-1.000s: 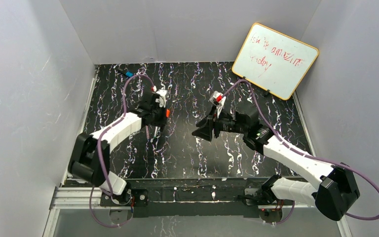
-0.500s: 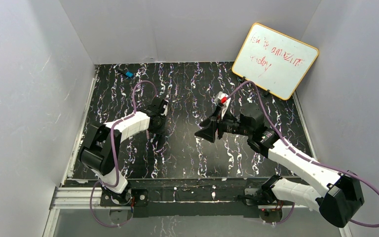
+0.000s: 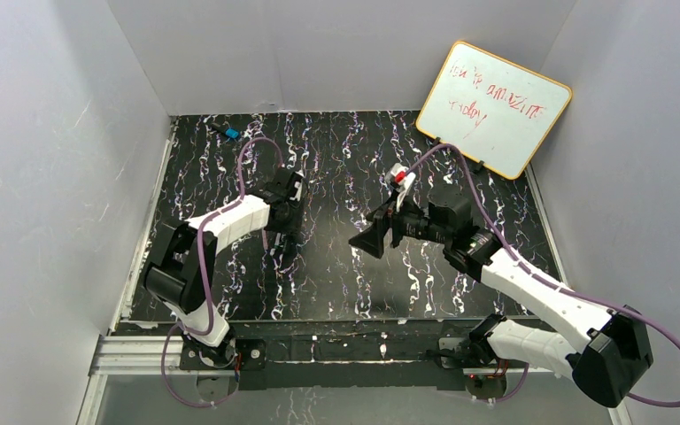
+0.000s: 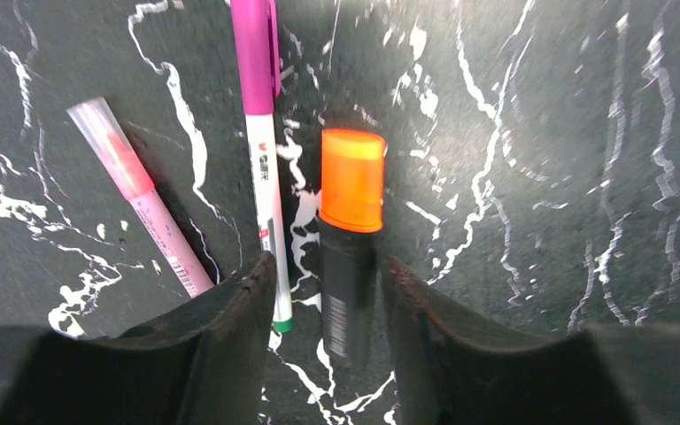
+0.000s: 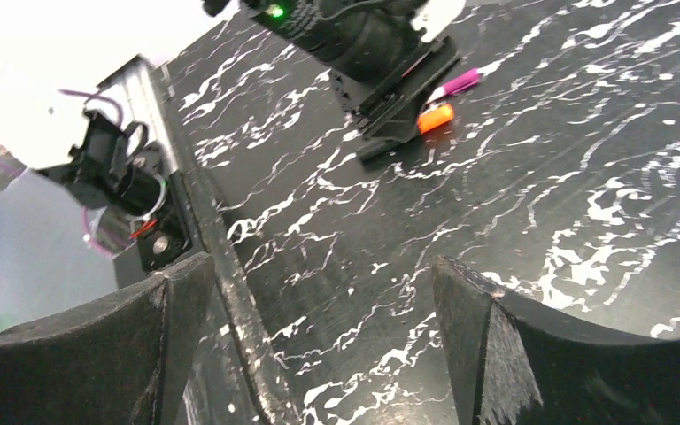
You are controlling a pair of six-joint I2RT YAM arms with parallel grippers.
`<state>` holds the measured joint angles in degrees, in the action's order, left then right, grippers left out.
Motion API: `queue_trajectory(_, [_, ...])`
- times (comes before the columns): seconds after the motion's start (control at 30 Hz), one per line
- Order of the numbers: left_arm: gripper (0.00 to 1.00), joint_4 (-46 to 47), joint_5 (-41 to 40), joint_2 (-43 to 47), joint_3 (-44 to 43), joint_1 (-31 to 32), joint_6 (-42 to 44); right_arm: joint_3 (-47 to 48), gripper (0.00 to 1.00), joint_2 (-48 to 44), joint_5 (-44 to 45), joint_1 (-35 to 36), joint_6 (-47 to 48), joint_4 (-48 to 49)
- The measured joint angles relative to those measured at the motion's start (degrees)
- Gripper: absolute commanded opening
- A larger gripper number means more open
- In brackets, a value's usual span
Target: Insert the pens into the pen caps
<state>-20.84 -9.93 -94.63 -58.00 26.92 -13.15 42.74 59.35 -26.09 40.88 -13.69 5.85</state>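
Currently the left gripper is lowered to the table with its jaws parted narrowly, one finger on each side of the black marker. Whether the fingers touch the marker body cannot be told. The orange cap sits on the marker's far end, beyond the fingertips. Just beside the marker lies the white pen, roughly parallel, its greenish tip against the inner edge of one finger and the magenta cap on its far end. The pink pen lies further out, angled, with a pale pink cap on its far end. The right gripper is held above the table, well apart from the pens, jaws wide and holding nothing. A whiteboard leans in the far right corner.
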Motion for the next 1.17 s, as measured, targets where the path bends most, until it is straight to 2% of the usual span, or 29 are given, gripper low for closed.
queue_trajectory(0.13, [0.61, -1.9, -0.2, 0.0, -4.9, 0.0, 0.9, 3.3, 0.99, 0.1, 6.9, 0.0, -0.9, -2.5])
queue_trajectory(0.27, [0.69, -2.9, -0.1, 2.2, -11.9, -0.2, 3.0, 12.6, 0.99, 3.8, 15.0, -1.0, -3.0, -6.6])
queue_trajectory(0.3, [0.92, -2.9, 0.1, 3.5, -12.8, -0.5, 3.5, 14.8, 0.99, 5.2, 16.0, -1.6, -3.7, -7.2])
queue_trajectory(0.33, [0.98, -2.5, 0.9, 5.4, -13.4, -0.9, 4.2, 17.7, 0.99, 7.1, 16.4, -3.1, -4.9, -8.2])
queue_trajectory(0.4, [0.98, -1.6, 3.0, 10.7, -13.5, -2.6, 5.6, 21.7, 0.99, 10.7, 15.1, -7.5, -7.7, -8.9])
queue_trajectory(0.5, [0.98, 2.3, 4.7, 20.6, -11.3, -8.5, 6.5, 22.9, 0.99, 14.0, 12.2, -14.3, -10.7, -9.0])
queue_trajectory(0.57, [0.98, 5.7, 3.7, 26.9, -8.7, -12.3, 6.8, 23.1, 0.99, 16.1, 10.9, -18.5, -12.3, -9.7])
queue_trajectory(0.67, [0.98, 9.7, 1.5, 32.0, -5.4, -14.4, 6.7, 23.4, 0.99, 18.5, 10.7, -21.6, -12.9, -10.7])
queue_trajectory(0.87, [0.98, 14.8, 1.4, 32.1, 0.9, -17.8, 5.8, 24.9, 0.99, 20.9, 11.0, -23.1, -11.3, -12.2])
queue_trajectory(1.17, [0.98, 16.7, 3.9, 30.3, 1.8, -19.4, 5.0, 23.7, 0.99, 20.9, 10.8, -23.2, -11.3, -9.8])
